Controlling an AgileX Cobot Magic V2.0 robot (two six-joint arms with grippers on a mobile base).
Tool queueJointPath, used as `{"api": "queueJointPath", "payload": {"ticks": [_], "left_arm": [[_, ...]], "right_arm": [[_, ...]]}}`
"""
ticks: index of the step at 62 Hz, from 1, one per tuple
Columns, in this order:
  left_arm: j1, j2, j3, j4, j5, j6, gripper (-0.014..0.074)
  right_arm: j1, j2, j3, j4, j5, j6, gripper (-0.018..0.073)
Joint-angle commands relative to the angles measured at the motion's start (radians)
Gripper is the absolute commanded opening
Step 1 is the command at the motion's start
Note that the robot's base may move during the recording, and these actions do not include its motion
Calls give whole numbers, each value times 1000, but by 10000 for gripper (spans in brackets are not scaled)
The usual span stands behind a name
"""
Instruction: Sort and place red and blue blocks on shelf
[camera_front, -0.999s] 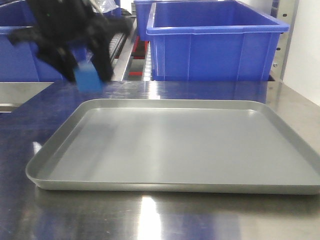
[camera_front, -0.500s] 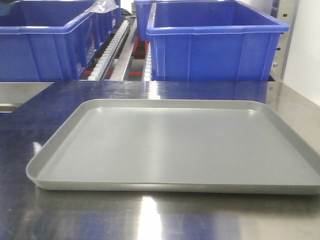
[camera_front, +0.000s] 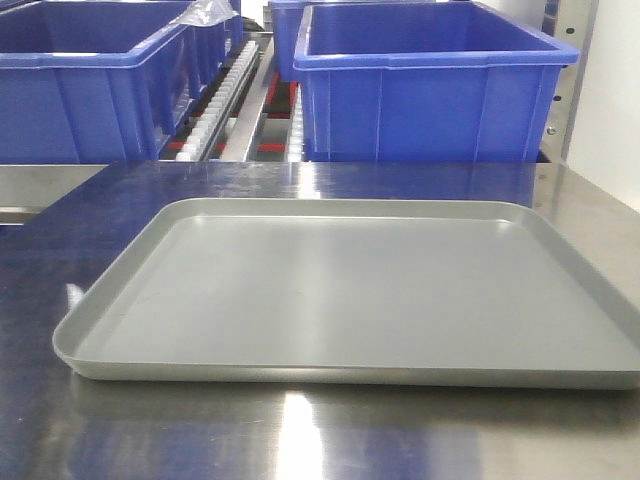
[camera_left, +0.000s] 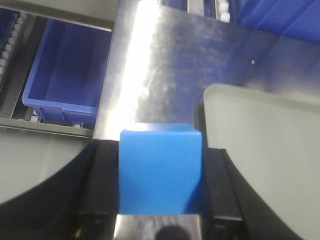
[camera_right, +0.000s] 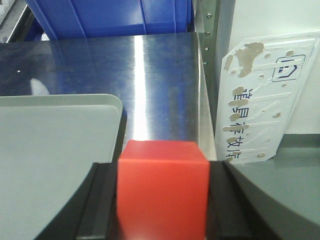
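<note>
In the left wrist view my left gripper (camera_left: 160, 147) is shut on the sky-blue block (camera_left: 160, 172), which is pinched between two black fingers (camera_left: 102, 185) above the steel table. My right gripper (camera_right: 161, 167) is shut on the bright red block (camera_right: 162, 195) in the right wrist view, just right of the tray's corner. The shelf (camera_front: 215, 110), with its white roller tracks, stands behind the table in the front view. That view shows neither gripper and neither block.
A shallow grey tray (camera_front: 350, 375) lies on the steel table (camera_front: 300, 440) with nothing in it. Large dark-blue bins (camera_front: 430, 90) sit on the shelf. Another blue bin (camera_left: 65, 70) shows at the left of the left wrist view. A white labelled plate (camera_right: 260, 100) leans at the table's right edge.
One second ago my left gripper held the blue block at the upper left of the front view. It has since moved out of that view. The tray has not moved.
</note>
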Motion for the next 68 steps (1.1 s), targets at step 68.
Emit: {"api": "queueJointPath", "payload": {"ticks": [68], "left_arm": [[2,-322,223,132,-237,-2,125]], "right_arm": [[-5,0,-29,-15,-89,-7,66]]}}
